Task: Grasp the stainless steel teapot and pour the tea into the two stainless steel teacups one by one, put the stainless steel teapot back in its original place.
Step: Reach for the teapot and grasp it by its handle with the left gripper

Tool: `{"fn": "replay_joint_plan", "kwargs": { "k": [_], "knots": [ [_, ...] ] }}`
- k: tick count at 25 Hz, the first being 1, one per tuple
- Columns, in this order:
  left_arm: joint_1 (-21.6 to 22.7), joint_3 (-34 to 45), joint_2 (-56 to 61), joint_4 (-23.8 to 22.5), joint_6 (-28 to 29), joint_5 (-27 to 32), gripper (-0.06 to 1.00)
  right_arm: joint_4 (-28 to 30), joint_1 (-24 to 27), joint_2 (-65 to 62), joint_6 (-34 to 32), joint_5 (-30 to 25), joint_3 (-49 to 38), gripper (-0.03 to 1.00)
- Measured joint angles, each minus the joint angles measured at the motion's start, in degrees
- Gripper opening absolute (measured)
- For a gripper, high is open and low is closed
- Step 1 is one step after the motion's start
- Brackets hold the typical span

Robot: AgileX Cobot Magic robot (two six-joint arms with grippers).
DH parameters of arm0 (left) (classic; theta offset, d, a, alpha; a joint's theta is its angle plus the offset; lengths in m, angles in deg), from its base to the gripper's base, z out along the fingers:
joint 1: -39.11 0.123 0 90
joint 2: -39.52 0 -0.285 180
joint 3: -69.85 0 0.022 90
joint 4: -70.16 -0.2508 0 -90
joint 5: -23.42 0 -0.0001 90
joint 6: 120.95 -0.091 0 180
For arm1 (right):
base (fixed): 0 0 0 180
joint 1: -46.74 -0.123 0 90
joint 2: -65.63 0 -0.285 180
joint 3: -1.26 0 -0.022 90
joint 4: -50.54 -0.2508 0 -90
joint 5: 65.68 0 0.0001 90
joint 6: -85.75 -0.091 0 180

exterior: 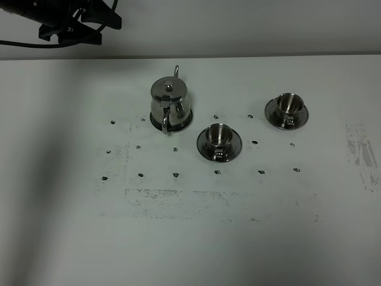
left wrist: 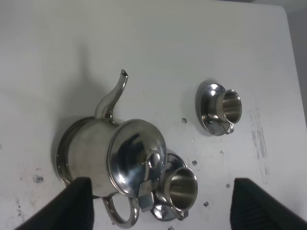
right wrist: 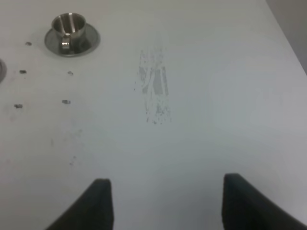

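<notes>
The left gripper (left wrist: 160, 191) is spread wide and holds nothing. Its two dark fingers (left wrist: 76, 201) frame the teapot (left wrist: 112, 158) from above without touching it. In the high view only a black part of the left arm (exterior: 77, 24) shows, at the far left, well apart from the pot. The right gripper (right wrist: 165, 191) is also spread and bare, over white table (right wrist: 216, 120) on the right side, with a grey scuff (right wrist: 154, 88) ahead of it and the right cup (right wrist: 68, 25) farther off.

The teapot (exterior: 169, 104) stands upright at the far middle of the table (exterior: 238, 238). It sits on the coaster (exterior: 187, 121), lid shut, with the spout (exterior: 177, 71) pointing far and the handle (exterior: 166, 119) pointing near. Just right of it and a little nearer is the left cup (exterior: 218, 134). The right cup (exterior: 290, 103) is farther right and farther back. Each cup sits on a saucer (exterior: 204, 149), small handle turned near. Small dark marks (exterior: 140, 175) dot the table around them.
</notes>
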Motion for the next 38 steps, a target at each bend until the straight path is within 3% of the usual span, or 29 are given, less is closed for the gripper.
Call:
{"fn": "replay_joint_plan", "kwargs": {
  "k": [6,16,38],
  "knots": [
    [0.0,0.0,0.0,0.0,-0.1,0.0,0.59,-0.2,-1.3,0.0,0.0,0.0,0.0,0.51],
    [0.0,0.0,0.0,0.0,-0.1,0.0,0.59,-0.4,-9.3,0.0,0.0,0.0,0.0,0.51],
    [0.0,0.0,0.0,1.3,-2.7,0.0,0.59,-1.2,-11.4,0.0,-0.1,0.0,0.0,0.51]
  ]
}}
